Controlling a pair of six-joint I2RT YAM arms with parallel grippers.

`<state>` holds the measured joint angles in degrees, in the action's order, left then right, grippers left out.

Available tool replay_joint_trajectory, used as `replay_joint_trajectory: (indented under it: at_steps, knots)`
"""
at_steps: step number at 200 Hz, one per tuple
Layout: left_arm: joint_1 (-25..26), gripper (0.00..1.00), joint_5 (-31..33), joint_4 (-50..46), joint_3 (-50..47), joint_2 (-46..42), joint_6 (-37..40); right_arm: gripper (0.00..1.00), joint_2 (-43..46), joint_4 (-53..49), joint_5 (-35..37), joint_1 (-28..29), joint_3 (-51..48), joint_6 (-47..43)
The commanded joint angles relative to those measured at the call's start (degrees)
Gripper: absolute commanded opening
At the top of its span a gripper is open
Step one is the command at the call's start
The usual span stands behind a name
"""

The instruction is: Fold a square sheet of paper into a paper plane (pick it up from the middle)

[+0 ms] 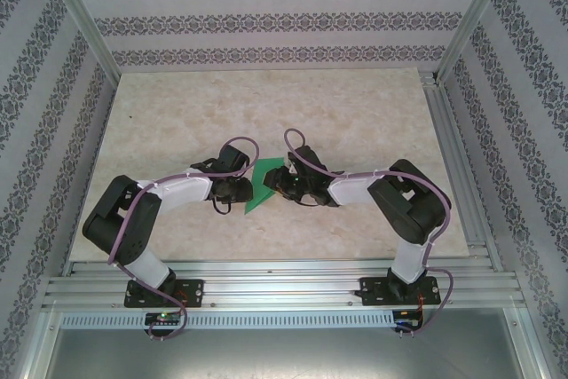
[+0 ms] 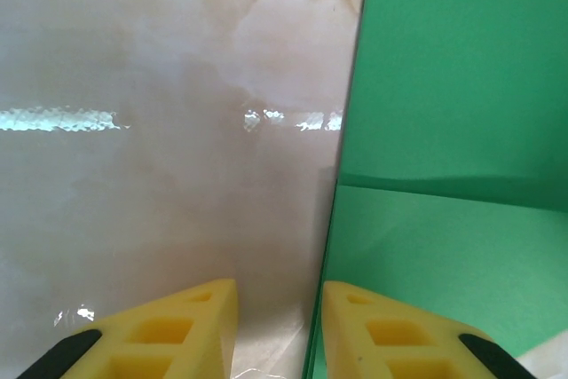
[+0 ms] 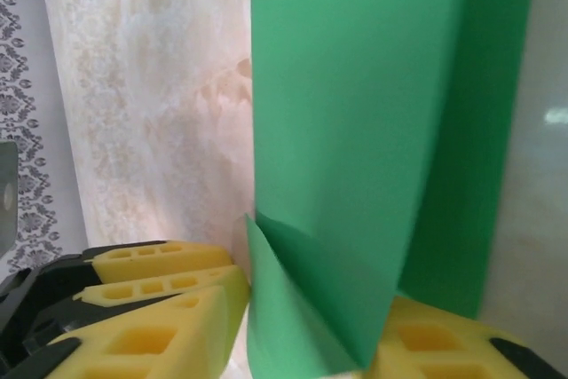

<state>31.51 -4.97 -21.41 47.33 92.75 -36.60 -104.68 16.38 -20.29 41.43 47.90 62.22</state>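
Closing the right hand (image 3: 315,299) squarely across the raised fold of the square sheet of paper (image 3: 355,130), lying mid tabletop (image 2: 133,201), should crease cleanly; whether it already pinches I cannot tell, and the left hand (image 2: 277,295) stands part shut.

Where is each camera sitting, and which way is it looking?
Top external: high behind the arms, looking down on the table and green paper; both arms, the left tool and the right tool show.
Left wrist: on the left arm, looking low across the table along the paper's edge; its yellow fingers show.
Right wrist: on the right arm, facing upturned paper between its own yellow fingers.
Shared: all see the paper.
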Motion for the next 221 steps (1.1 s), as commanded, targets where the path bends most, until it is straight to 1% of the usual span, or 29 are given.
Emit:
replay_joint_trajectory:
  at_steps: [1, 8, 19, 32, 44, 60, 88, 105, 116, 147, 165, 189, 207, 221]
  knots:
    - [-0.8, 0.33, 1.1, -1.6, 1.1, 0.1, 1.1, 0.32, -1.8, 1.2, -0.9, 0.8, 2.1, 0.2]
    - [-0.8, 0.33, 1.0, -1.6, 1.1, -0.2, 1.2, 0.28, -2.1, 0.9, -0.8, 0.8, 2.3, 0.4]
    - [-0.8, 0.34, 0.9, -1.7, 1.2, -1.0, 1.3, 0.18, -2.1, 0.9, 0.0, 0.8, 2.1, 0.8]
    - [-0.8, 0.37, 1.1, -2.1, 1.4, -2.2, 1.6, 0.08, -1.0, -0.5, 1.7, 0.7, 1.9, 0.8]
    - [-0.8, 0.4, 1.2, -2.5, 1.5, -3.6, 2.0, 0.04, 1.1, -2.5, 4.1, 0.6, 1.3, 0.2]
    - [-0.8, 0.47, 1.3, -2.7, 1.7, -5.8, 2.7, 0.01, 5.1, -5.0, 7.6, 0.5, 0.0, -0.3]
    - [-0.8, 0.62, 1.2, -0.7, 1.7, -9.8, 4.4, 0.01, 12.2, -10.7, 14.5, 0.6, -1.8, -0.9]
    - [-0.8, 0.72, 0.1, 2.6, 1.4, -11.7, 6.1, 0.0, 15.2, -13.3, 18.1, 0.8, -2.5, 0.2]
    - [-0.8, 0.77, -1.2, 5.7, 0.9, -12.8, 7.7, 0.0, 16.5, -14.4, 20.2, 1.1, -3.0, 1.5]
    - [-0.8, 0.92, -5.3, 18.0, -3.7, -15.1, 12.2, 0.01, 17.2, -18.4, 24.6, 1.6, -1.3, 5.2]
    - [-0.9, 1.0, -6.9, 22.3, -5.6, -16.2, 13.4, 0.02, 16.5, -20.4, 25.5, 2.0, 1.0, 6.7]
    - [-0.9, 1.0, -7.9, 23.7, -6.6, -16.8, 15.4, 0.03, 14.4, -23.8, 25.5, 2.3, 4.1, 8.5]
    - [-0.7, 1.0, -9.4, 24.1, -7.2, -16.4, 18.6, 0.03, 12.8, -22.5, 24.7, 2.3, 3.6, 11.6]
    - [0.0, 1.0, -9.0, 24.8, -8.5, -15.9, 21.7, 0.04, 11.6, -20.3, 23.9, 2.2, 2.6, 14.1]
